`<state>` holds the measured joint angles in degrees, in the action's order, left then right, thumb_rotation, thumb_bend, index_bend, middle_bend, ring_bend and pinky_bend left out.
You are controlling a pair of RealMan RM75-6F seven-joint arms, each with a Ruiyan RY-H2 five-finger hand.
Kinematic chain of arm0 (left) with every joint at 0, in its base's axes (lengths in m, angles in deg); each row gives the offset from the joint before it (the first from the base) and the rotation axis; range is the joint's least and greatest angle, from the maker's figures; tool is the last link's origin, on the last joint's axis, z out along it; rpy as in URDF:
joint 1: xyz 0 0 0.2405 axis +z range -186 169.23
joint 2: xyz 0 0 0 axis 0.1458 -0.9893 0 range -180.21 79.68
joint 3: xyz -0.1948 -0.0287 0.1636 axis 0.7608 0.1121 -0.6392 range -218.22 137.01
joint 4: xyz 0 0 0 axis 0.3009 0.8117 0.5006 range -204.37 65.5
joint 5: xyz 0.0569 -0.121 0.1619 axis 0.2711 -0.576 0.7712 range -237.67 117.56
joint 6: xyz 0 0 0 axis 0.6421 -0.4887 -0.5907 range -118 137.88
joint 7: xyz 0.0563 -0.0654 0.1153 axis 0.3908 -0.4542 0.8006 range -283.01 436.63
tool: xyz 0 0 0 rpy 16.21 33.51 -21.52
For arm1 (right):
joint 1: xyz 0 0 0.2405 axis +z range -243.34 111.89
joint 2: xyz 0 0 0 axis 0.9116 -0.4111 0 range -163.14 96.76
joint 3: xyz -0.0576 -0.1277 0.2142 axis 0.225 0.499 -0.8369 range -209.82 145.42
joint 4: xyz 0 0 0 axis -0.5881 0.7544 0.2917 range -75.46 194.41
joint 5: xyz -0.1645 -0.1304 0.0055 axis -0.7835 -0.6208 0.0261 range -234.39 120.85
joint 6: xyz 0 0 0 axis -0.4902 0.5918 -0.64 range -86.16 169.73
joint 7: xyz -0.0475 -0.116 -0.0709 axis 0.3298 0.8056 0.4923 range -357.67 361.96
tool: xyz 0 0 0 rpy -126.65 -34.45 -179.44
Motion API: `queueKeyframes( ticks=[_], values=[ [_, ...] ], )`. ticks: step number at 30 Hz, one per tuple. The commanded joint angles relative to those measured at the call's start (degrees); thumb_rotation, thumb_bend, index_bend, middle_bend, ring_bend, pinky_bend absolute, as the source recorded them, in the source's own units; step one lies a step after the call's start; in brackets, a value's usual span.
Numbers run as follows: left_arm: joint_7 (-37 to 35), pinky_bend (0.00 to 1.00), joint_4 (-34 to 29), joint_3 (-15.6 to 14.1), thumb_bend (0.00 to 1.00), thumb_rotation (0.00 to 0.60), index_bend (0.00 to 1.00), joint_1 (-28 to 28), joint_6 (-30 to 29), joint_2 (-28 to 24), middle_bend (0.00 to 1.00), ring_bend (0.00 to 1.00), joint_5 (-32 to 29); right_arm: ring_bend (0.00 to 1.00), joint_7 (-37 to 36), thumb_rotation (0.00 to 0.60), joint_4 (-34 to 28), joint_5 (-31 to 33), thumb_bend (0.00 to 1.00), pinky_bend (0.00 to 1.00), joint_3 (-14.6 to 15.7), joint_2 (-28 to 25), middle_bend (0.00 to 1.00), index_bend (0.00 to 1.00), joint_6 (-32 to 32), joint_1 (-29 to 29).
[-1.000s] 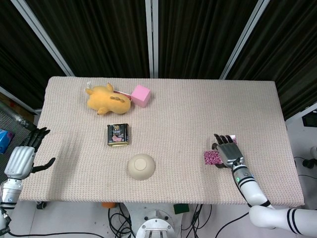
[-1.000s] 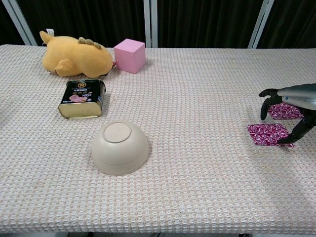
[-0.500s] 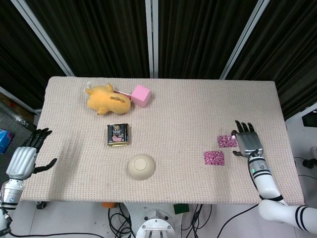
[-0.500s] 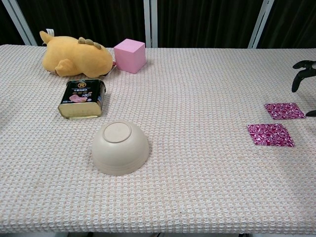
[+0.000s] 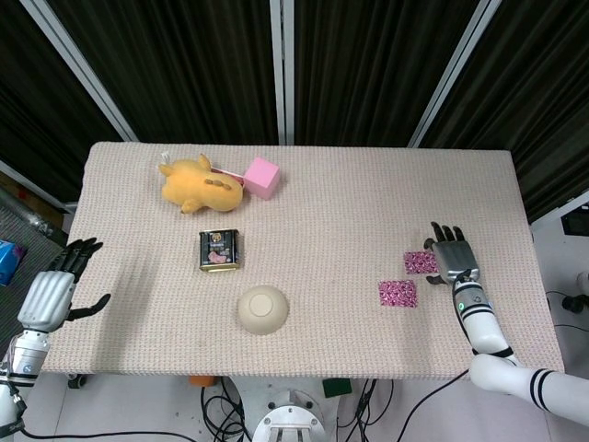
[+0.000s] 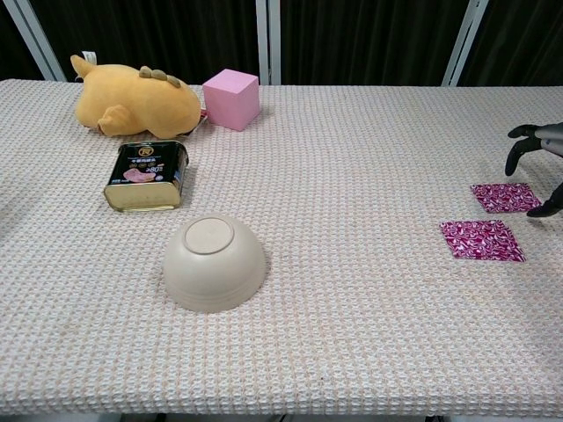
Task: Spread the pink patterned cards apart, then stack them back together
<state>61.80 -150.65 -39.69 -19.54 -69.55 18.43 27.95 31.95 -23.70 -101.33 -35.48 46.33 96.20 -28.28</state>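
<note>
Two pink patterned cards lie flat and apart on the table's right side: a nearer card (image 5: 398, 294) (image 6: 481, 240) and a farther card (image 5: 421, 263) (image 6: 505, 198). My right hand (image 5: 453, 255) (image 6: 538, 160) hovers at the farther card's right edge, fingers spread, holding nothing; in the chest view only its fingertips show at the frame's right border. My left hand (image 5: 57, 288) hangs off the table's left edge, fingers apart and empty, seen only in the head view.
An upturned beige bowl (image 5: 263, 308) (image 6: 214, 262) sits front centre. A dark tin (image 5: 219, 250) (image 6: 146, 176), a yellow plush toy (image 5: 197, 183) (image 6: 137, 105) and a pink cube (image 5: 262, 177) (image 6: 231, 98) occupy the back left.
My right hand lifted off the nearer card, swung right past the farther card, then came back a little toward it. The cards lie apart. My left hand drifted slightly toward the table.
</note>
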Motion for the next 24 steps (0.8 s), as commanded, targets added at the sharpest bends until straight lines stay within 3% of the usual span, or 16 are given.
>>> queueKeyframes(
  ticks=[1, 18, 24],
  values=[
    [0.09, 0.2, -0.04, 0.01, 0.23, 0.554, 0.1, -0.04, 0.2, -0.03, 0.05, 0.03, -0.19, 0.0, 0.41, 0.6, 0.5, 0.41, 0.39, 0.0, -0.28, 0.33, 0.0, 0.34, -0.96, 0.56],
    [0.28, 0.2, -0.04, -0.08, 0.23, 0.547, 0.1, 0.04, 0.12, -0.08, 0.05, 0.03, -0.23, 0.0, 1.69, 0.6, 2.0, 2.45, 0.44, 0.0, -0.69, 1.49, 0.0, 0.34, -3.54, 2.12],
    [0.34, 0.2, -0.02, -0.09, 0.23, 0.549, 0.09, 0.13, 0.09, -0.12, 0.05, 0.03, -0.35, 0.0, 1.77, 0.6, 2.51, 3.23, 0.47, 0.0, -0.68, 1.58, 0.0, 0.39, -4.29, 2.49]
  ],
)
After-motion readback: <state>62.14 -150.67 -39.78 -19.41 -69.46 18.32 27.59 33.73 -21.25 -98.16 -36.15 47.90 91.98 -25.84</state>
